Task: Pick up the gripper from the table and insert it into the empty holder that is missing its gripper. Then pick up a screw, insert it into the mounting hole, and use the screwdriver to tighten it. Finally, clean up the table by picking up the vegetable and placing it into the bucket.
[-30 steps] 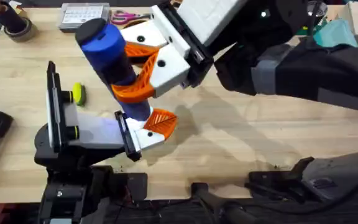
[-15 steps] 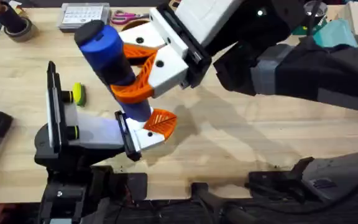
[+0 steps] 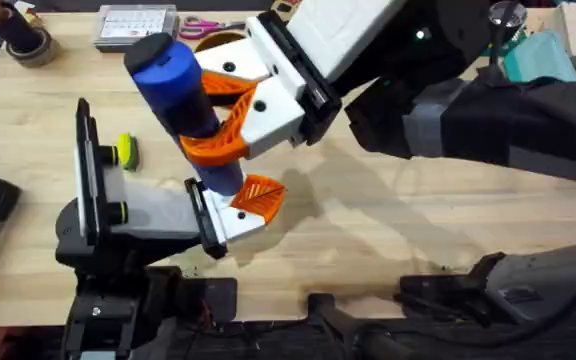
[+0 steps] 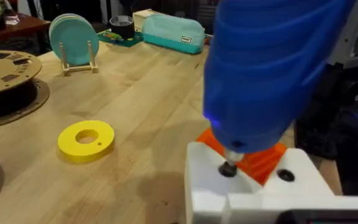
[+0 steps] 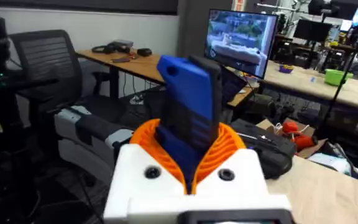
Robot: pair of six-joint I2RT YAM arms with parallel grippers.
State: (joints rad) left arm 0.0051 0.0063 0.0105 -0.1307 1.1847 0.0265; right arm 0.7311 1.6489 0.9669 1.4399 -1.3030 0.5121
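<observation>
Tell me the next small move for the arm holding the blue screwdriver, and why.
Probably hold the screwdriver upright and keep driving. The right gripper grips it, and in the left wrist view its bit sits on a dark screw head in the white holder, beside the orange gripper. Whether the screw is fully seated I cannot tell.

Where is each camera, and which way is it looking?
Overhead: above the table, looking down at both arms; the right hand grips the blue screwdriver.
Left wrist: on the left arm, close over the white holder with the screwdriver tip on the screw.
Right wrist: behind its own hand, facing the room.
All three show the screwdriver.
</observation>
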